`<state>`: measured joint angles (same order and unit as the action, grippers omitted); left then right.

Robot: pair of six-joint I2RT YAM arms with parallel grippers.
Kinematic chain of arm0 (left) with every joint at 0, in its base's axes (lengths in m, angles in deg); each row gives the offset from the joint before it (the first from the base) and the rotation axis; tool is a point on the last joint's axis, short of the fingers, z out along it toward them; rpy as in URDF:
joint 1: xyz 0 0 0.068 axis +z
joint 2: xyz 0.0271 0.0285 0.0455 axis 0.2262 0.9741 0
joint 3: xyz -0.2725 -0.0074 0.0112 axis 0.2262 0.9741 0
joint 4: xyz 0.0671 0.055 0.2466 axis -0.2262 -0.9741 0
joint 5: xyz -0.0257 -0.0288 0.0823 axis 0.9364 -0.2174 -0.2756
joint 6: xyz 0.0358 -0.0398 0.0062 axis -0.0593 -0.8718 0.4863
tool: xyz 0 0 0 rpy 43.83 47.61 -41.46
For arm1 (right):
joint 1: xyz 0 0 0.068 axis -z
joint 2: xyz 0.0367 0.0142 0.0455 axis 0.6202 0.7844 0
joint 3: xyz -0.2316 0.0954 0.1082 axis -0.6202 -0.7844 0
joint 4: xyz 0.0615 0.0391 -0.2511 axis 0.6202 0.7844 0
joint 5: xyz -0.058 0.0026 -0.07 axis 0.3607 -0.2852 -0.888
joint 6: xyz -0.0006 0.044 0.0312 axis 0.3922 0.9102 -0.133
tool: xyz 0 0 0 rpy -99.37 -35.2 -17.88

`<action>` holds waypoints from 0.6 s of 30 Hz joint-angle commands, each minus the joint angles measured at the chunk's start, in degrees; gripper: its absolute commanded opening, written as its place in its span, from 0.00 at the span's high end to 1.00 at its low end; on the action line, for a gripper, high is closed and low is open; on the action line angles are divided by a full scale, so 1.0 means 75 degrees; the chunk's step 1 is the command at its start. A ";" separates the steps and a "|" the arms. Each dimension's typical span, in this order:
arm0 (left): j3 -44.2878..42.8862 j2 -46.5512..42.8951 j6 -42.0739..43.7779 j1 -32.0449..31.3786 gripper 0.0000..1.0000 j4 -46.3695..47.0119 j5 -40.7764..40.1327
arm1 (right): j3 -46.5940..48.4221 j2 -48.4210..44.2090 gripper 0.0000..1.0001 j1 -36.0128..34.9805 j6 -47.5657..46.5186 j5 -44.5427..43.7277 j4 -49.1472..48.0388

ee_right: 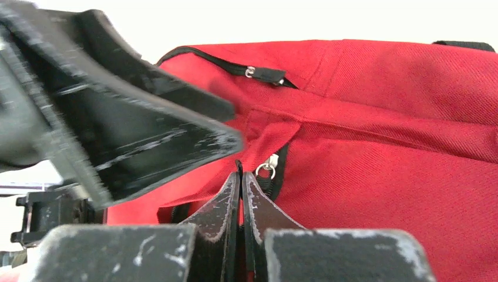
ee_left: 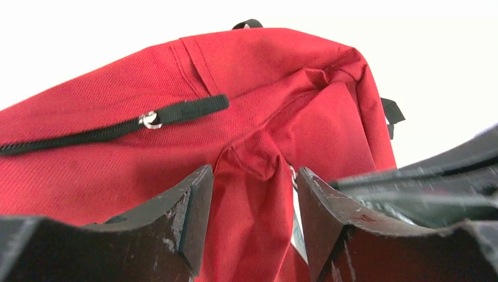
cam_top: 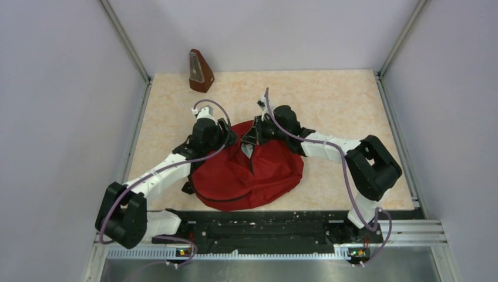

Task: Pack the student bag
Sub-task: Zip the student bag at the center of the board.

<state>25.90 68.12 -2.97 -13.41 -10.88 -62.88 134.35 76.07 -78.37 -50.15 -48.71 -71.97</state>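
Student bag: the dark red student bag (cam_top: 258,176) lay flat on the near-middle of the table (cam_top: 340,100), its near edge close to the table's near rim and its far end bunched up towards the table's centre.
Left gripper: the left gripper (ee_left: 252,229) sat low over the table's centre, at the far end of the bag. Its jaws stood apart, with a raised fold of red fabric filling most of the gap and lying against one finger (ee_left: 191,214). The fold looked loose rather than pinched.
Right gripper: the right gripper (ee_right: 241,197) was also over the table's centre, just beside the left one and facing it. Its jaws were pressed together on a thin black bit of the bag, but what that bit was could not be told.
Zip slider: a small metal zip slider (ee_right: 269,167) hung just beside the right gripper's tips, at the top of a black zip.
Pocket zip: a second black pocket zip (ee_left: 88,136) ran across the red fabric, its metal ring at the end of a black tab.
Metronome: a brown metronome (cam_top: 200,71) stood upright at the table's far-left corner, well apart from the bag.
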 commanded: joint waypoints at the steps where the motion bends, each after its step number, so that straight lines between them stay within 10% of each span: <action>1: -0.0721 0.0558 0.0068 0.0046 0.40 0.0589 0.0037 | -0.0241 -0.0751 1.00 -0.0235 0.0073 -0.0009 -0.0637; 10: -0.1573 0.1614 0.0832 0.0036 0.37 -0.0216 0.0904 | -0.0155 -0.0615 1.00 -0.0368 -0.0037 -0.0149 -0.0596; 18: -0.2151 0.2372 0.1203 0.0031 0.60 -0.0963 0.1023 | -0.0025 -0.0406 1.00 -0.0440 -0.0330 -0.0320 -0.0610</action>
<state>13.25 83.48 3.31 -13.21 -14.22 -57.54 132.54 73.16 -80.68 -50.89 -51.23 -73.48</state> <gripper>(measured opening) 0.422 0.004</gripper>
